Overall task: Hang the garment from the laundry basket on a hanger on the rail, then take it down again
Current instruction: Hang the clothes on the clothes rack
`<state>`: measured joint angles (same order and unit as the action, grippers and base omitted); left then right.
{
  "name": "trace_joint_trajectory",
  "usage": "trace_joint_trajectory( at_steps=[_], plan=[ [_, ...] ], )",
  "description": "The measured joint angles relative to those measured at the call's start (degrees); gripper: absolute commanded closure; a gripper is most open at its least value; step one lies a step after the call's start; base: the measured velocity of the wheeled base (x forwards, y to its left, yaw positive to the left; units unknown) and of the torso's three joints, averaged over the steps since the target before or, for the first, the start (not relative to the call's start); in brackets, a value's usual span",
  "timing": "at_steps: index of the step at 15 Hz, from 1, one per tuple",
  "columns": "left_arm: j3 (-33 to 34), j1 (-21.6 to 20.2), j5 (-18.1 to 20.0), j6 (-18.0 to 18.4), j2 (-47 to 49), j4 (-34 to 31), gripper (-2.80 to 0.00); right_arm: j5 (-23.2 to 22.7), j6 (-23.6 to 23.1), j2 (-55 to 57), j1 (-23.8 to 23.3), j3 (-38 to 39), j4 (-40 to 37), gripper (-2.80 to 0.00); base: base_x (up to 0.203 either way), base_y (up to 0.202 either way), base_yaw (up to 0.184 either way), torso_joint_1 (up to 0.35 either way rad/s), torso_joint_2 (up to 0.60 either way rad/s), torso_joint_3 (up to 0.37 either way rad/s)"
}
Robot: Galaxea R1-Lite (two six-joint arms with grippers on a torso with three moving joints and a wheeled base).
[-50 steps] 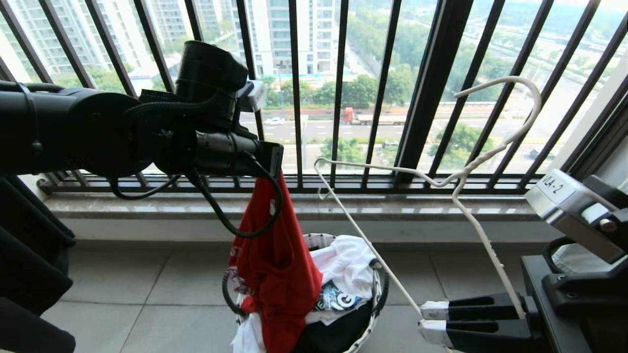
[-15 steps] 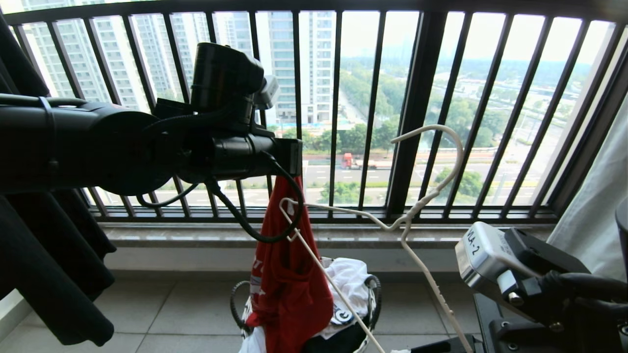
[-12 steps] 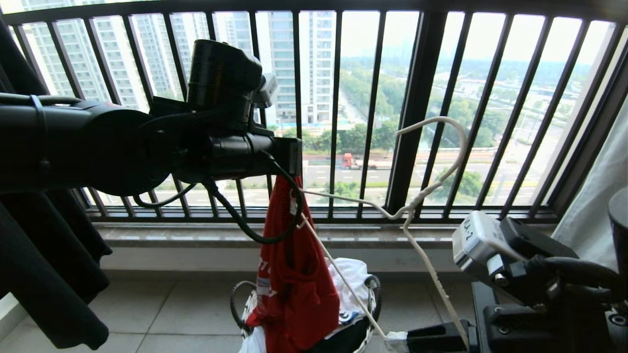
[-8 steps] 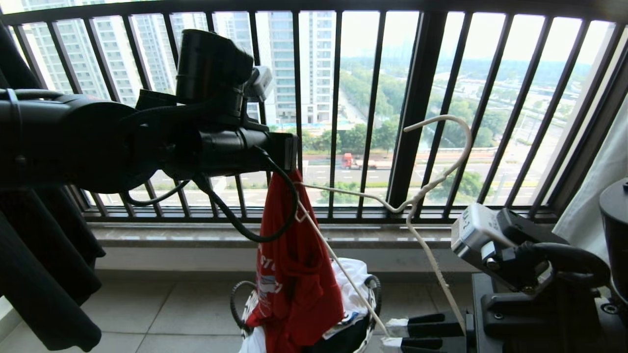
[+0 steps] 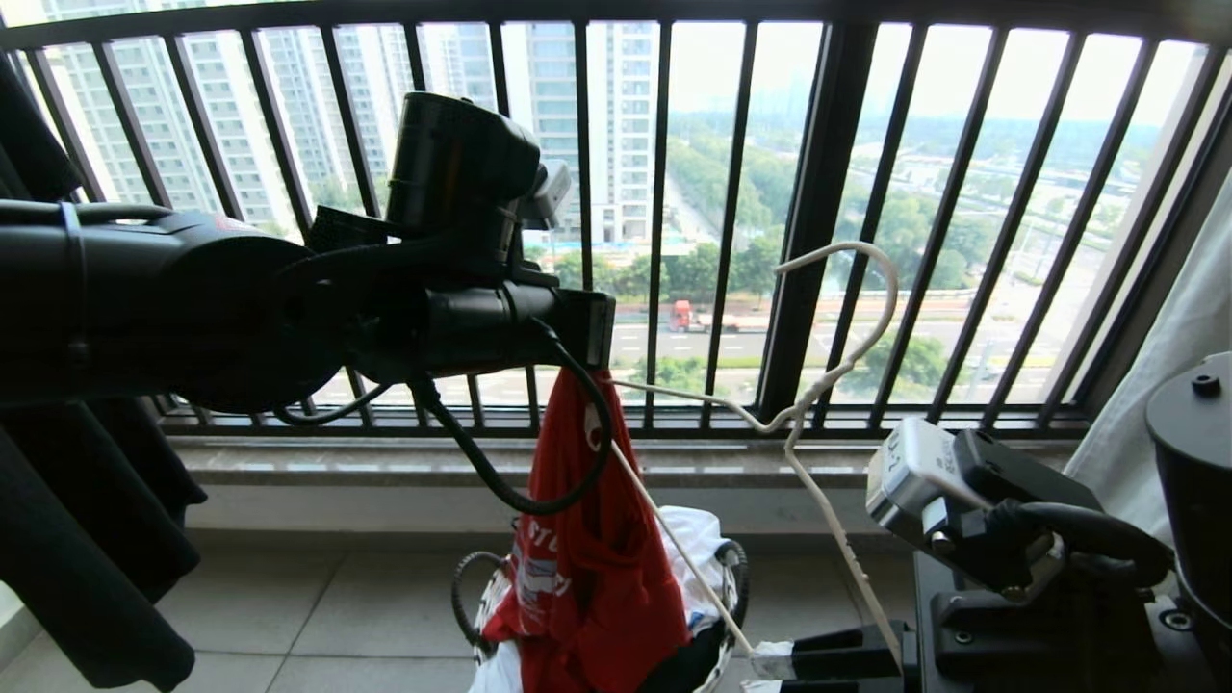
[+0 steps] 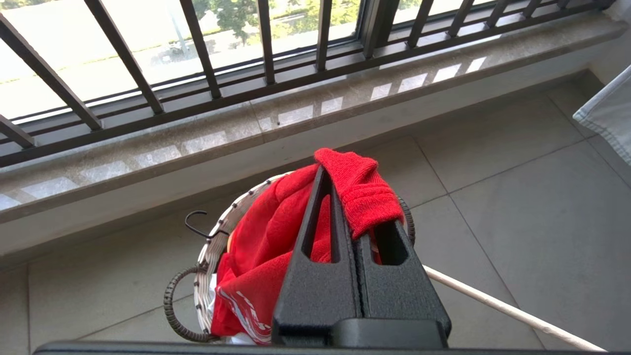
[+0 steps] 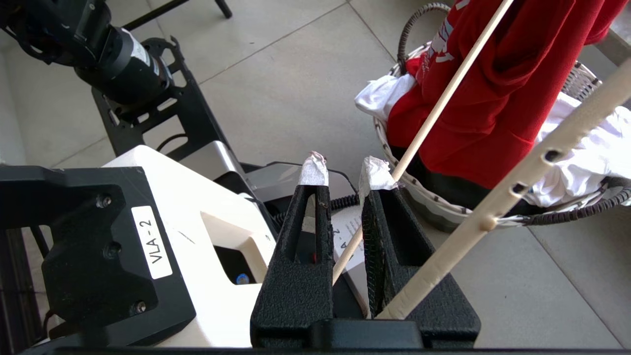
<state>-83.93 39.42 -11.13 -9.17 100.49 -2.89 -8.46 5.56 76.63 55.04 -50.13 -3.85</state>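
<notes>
The garment (image 5: 577, 577), a red T-shirt, hangs bunched from my left gripper (image 6: 329, 172), which is shut on its ribbed collar above the laundry basket (image 5: 736, 568). The T-shirt's lower part still rests in the basket (image 6: 209, 251). My right gripper (image 7: 343, 172), low at the right, is shut on one corner of the thin white hanger (image 5: 818, 385). The hanger's hook points up before the window. Its far end meets the garment just below my left gripper. The hanger's bottom bar (image 7: 443, 103) crosses the red cloth. The rail is out of view.
A black barred window railing (image 5: 818, 192) and a stone sill stand close behind. Black clothing (image 5: 87, 539) hangs at the left and pale cloth (image 5: 1174, 385) at the right. White and black laundry (image 5: 703, 539) lies in the basket. My own base (image 7: 162, 222) is below the right arm.
Since the earliest frame the view has risen and the hanger has swung left to the garment. In the last second my left gripper has shifted slightly right with the garment.
</notes>
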Motion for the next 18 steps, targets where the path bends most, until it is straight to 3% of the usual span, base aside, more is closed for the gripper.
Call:
trace_joint_trajectory(
  at_steps=[8, 12, 16, 18],
  plan=[
    [1.6, 4.8, -0.4, -1.0, -3.0, -0.7, 0.00, 1.2, 0.1, 0.5, -0.3, 0.0, 0.1, 0.00, 0.000, 0.000, 0.000, 0.000, 0.00, 0.000],
    [0.0, 7.7, -8.7, -2.8, -4.2, -1.9, 0.00, 2.6, -1.2, 0.5, -2.6, -0.4, 0.1, 0.00, 0.000, 0.000, 0.000, 0.000, 0.00, 0.000],
    [-0.8, 9.6, -9.9, -4.7, -4.8, -2.0, 0.00, 2.7, -1.5, 0.7, -3.6, -0.3, 0.1, 0.00, 0.000, 0.000, 0.000, 0.000, 0.00, 0.000],
    [-1.9, 9.8, -12.5, -5.6, -4.7, -1.9, 0.00, 2.7, -2.3, 0.6, -4.5, -0.3, 0.1, 0.00, 0.000, 0.000, 0.000, 0.000, 0.00, 0.000]
  ],
)
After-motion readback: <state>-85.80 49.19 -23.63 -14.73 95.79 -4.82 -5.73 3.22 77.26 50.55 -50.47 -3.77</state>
